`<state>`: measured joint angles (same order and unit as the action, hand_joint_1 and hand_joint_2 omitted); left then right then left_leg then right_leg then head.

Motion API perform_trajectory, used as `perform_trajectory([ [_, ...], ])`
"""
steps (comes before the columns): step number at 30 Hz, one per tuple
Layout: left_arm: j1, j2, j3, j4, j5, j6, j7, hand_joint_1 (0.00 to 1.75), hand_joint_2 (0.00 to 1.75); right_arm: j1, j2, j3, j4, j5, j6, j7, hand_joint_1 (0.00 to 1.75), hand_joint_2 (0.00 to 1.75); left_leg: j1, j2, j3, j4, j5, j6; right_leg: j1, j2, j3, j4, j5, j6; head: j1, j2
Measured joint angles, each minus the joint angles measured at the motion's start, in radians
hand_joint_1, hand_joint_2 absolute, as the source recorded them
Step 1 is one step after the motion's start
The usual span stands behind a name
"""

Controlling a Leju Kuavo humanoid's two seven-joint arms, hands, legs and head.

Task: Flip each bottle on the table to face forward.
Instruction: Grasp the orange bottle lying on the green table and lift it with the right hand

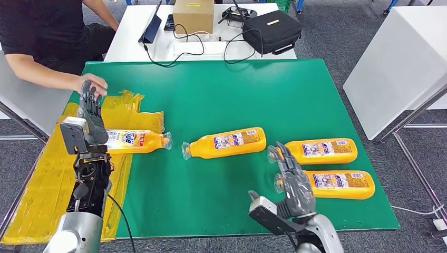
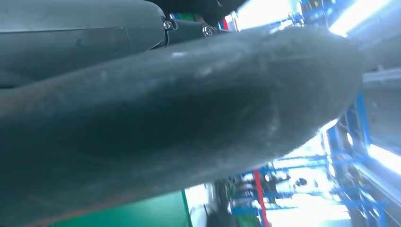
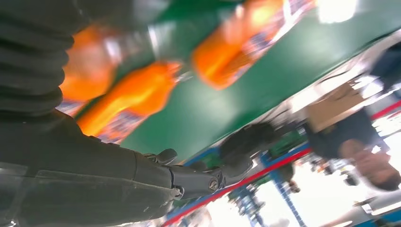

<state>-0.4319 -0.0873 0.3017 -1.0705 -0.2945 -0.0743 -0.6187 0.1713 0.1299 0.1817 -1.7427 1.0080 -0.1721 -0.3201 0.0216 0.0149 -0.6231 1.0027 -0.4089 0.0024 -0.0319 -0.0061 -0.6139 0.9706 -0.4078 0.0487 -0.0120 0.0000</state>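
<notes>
Four orange bottles lie on their sides on the green table [image 1: 211,95]. The leftmost bottle [image 1: 136,141] shows a blue-and-white front label, and its base is hidden behind my left hand [image 1: 90,118]. That hand is raised with its fingers stretched away from me and holds nothing. The middle bottle [image 1: 226,142] lies alone with its cap toward the left. Two more bottles [image 1: 322,151] [image 1: 340,184] lie side by side at the right, showing back labels. My right hand [image 1: 292,182] hovers over their cap ends with its fingers spread. The right wrist view shows the bottles [image 3: 137,97] blurred.
A person's hand [image 1: 94,83] is over the table's far left edge, close to my left fingertips. A yellow plastic sheet [image 1: 37,195] covers the left side. Behind stands a white table with a cardboard box [image 1: 193,15], a black bag [image 1: 271,30] and cables.
</notes>
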Motion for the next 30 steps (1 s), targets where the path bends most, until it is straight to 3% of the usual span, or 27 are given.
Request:
perform_trajectory([
  [4, 0.075, -0.007, -0.067, -0.064, 0.057, -0.005, -0.034, 0.0, 0.0, 0.083, -0.003, -0.112, -0.08, 0.049, 0.0, -0.031, 0.0, 1.75, 0.0, 0.0, 0.0, 0.0, -0.001, 0.0, 0.0, 0.0, 0.0, 0.0, 0.0, 0.0, 0.0, 0.0],
  [9, 0.156, -0.016, -0.115, -0.111, 0.081, 0.005, -0.053, 0.0, 0.0, 0.104, -0.027, -0.217, -0.088, 0.06, 0.016, -0.057, 0.0, 1.75, 0.0, 0.0, 0.0, 0.0, -0.001, 0.0, 0.0, 0.0, 0.0, 0.0, 0.0, 0.0, 0.0, 0.0],
  [19, 0.2, -0.016, -0.133, -0.162, 0.099, 0.011, -0.037, 0.0, 0.0, 0.098, -0.082, -0.288, -0.07, 0.075, 0.043, -0.048, 0.0, 1.75, 0.0, 0.0, 0.0, 0.0, 0.0, 0.0, 0.0, 0.0, 0.001, 0.0, 0.0, 0.0, 0.0, 0.0],
  [23, 0.202, -0.011, -0.132, -0.175, 0.121, 0.009, -0.026, 0.0, 0.0, 0.049, -0.113, -0.305, -0.02, 0.104, 0.069, -0.011, 0.0, 1.75, 0.0, 0.0, 0.0, 0.0, 0.0, 0.001, 0.0, 0.0, 0.001, 0.0, 0.0, 0.0, 0.0, 0.0],
  [30, 0.159, -0.005, -0.132, -0.147, 0.118, 0.015, -0.035, 0.0, 0.0, -0.123, -0.165, -0.386, 0.193, 0.12, 0.096, -0.01, 0.0, 1.75, 0.0, 0.0, 0.0, 0.0, 0.002, 0.002, 0.0, 0.0, 0.001, 0.0, 0.002, 0.002, 0.0, 0.0],
])
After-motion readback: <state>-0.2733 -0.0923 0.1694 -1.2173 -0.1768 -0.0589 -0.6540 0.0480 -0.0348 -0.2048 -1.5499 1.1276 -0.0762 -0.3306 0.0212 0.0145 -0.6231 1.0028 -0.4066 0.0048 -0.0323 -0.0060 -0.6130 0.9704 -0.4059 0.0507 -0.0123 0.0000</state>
